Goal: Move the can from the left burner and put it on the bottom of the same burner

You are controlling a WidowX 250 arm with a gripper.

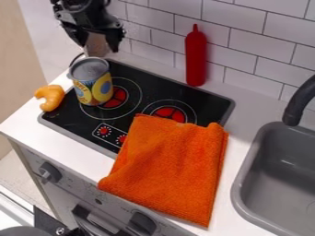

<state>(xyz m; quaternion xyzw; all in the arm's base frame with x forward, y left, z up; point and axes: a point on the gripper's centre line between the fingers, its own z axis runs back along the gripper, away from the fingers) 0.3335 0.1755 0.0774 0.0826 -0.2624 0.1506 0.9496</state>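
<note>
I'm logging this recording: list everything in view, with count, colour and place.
can: 1, yellow and blue label, standing on the left burner
cooktop: 1, black, red-centred burners, on the counter
cloth: 1, orange, draped over cooktop and counter
squeeze bottle: 1, red, upright by the tiles
curved toy food: 1, orange, at the cooktop's left edge
sink: 1, grey, right
faucet: 1, black, above the sink
counter: 1, white
wall tiles: several, white, behind
front knobs: 2, dark, below the counter
gripper: 1, black, above the can
</note>
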